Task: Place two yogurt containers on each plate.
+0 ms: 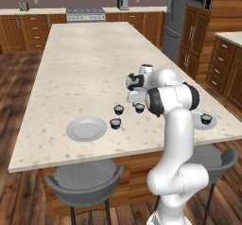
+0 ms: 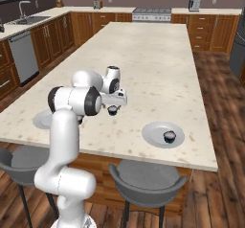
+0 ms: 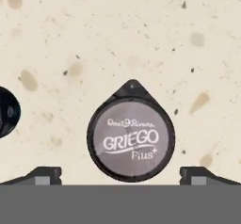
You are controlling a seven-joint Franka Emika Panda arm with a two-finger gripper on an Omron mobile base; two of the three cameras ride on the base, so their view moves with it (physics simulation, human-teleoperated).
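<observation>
Pincer (image 3: 120, 175) spread wide, poised over a yogurt cup (image 3: 131, 134) on the bench (image 3: 141, 30). Pickup step; next probably lower straight, close on cup.

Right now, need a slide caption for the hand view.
Open gripper poised above a yogurt cup on the speckled countertop.

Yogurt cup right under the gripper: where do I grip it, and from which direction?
Come straight down on the yogurt cup. It stands upright on the counter, its lid facing the open gripper. Close on its round side walls, avoiding the pointed lid tab.
</observation>
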